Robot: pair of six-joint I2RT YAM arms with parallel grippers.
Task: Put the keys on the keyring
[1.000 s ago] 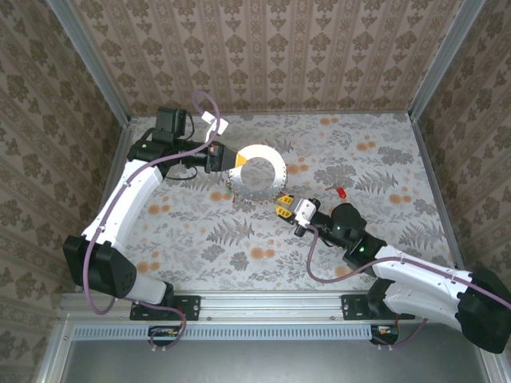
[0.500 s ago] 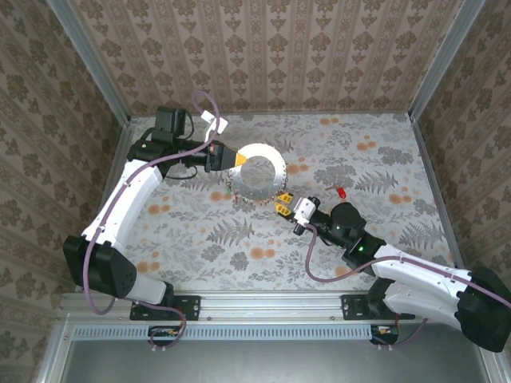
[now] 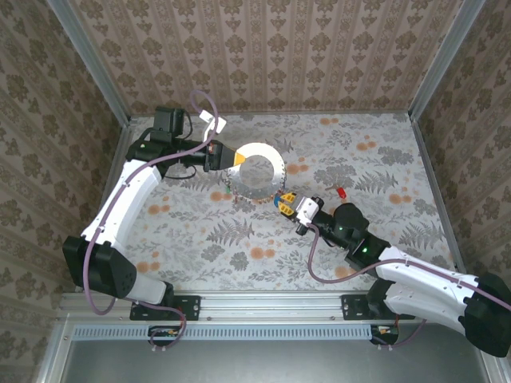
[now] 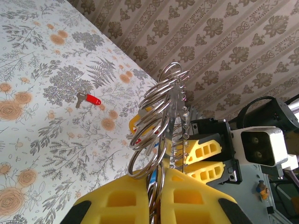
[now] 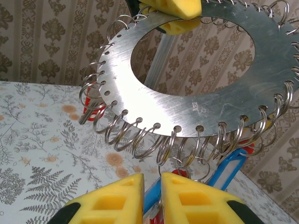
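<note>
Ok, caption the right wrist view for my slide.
Right gripper hovers by a blue tag beneath the keyring, fringed with split rings.

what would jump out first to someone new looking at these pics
A shiny metal keyring disc, fringed with split rings, is held off the floral table, with the left pincer clamping its rim. The right pincer hovers by a blue-tagged key at the disc's lower edge. A red-tagged key lies alone further right.

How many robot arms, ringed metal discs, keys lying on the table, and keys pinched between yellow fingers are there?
Robot arms: 2
Ringed metal disc: 1
Red-tagged key, lying loose: 1
Blue-tagged key, pinched: 0
Total: 4
</note>
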